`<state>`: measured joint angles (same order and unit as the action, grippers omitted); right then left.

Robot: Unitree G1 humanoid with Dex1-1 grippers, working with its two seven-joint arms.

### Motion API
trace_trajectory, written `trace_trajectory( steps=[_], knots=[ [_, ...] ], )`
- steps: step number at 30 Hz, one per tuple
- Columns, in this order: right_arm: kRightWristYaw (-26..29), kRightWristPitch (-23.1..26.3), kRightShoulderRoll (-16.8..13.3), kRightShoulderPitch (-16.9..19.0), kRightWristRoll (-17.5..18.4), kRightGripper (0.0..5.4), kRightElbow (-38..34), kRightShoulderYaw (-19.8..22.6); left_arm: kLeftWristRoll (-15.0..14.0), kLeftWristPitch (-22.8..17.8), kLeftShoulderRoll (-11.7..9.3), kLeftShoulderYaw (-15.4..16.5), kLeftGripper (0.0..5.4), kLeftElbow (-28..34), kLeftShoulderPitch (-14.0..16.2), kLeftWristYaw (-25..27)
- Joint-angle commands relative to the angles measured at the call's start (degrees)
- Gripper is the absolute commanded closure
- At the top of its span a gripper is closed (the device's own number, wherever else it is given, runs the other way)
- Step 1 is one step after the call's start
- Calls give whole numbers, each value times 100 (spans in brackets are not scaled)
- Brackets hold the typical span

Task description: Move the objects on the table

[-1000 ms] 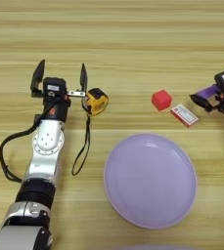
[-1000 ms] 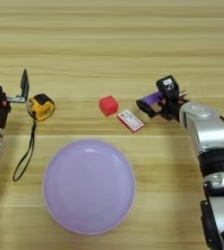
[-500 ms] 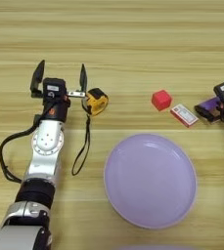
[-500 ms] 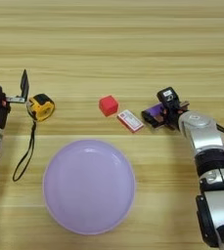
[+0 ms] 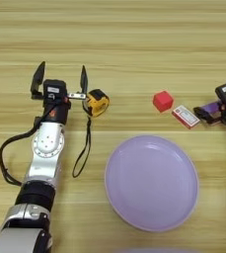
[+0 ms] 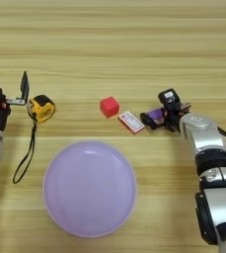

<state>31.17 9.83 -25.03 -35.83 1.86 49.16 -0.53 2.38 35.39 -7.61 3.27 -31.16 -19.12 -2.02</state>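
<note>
The left end effector (image 5: 60, 80) has its fingers wide apart, with the tape measure (image 5: 97, 102) just beside its right finger. The right end effector (image 6: 156, 118) is open around the purple block (image 6: 156, 114). Near it, to its left, lie the red-and-white box (image 6: 131, 122) and the red cube (image 6: 109, 106) on the table (image 5: 134, 39).

Wooden tabletop (image 6: 134, 49) with a lilac plate (image 6: 90, 188) in front, a tape measure (image 6: 41, 108) at left, a red cube (image 6: 109, 106) beside a red-and-white box (image 6: 131, 122), and the right gripper (image 6: 154, 120) open around a purple block (image 6: 157, 114)
</note>
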Motion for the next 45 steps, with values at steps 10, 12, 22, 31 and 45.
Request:
trace_trajectory(
  steps=[10, 12, 22, 31, 45],
  knots=[
    [-97, 16, 62, 28, 65, 3, -908, 160, 56, 60, -39, 15, 0, -111, -120, 10],
    [-145, -24, 60, 56, 84, 3, -1128, 189, 57, 63, -38, 14, 0, -117, -122, 8],
    [124, -638, 322, 364, 678, 3, -2450, 456, 52, 92, -38, 18, 0, -196, -159, 9],
    [310, -1392, 611, 586, 1208, 3, -2777, 717, 42, 109, -48, 17, 0, -221, -161, 29],
    [-965, -4196, 1420, 1271, 758, 3, -2586, 1058, 29, 112, -60, 18, 0, -202, -137, 64]
  ],
)
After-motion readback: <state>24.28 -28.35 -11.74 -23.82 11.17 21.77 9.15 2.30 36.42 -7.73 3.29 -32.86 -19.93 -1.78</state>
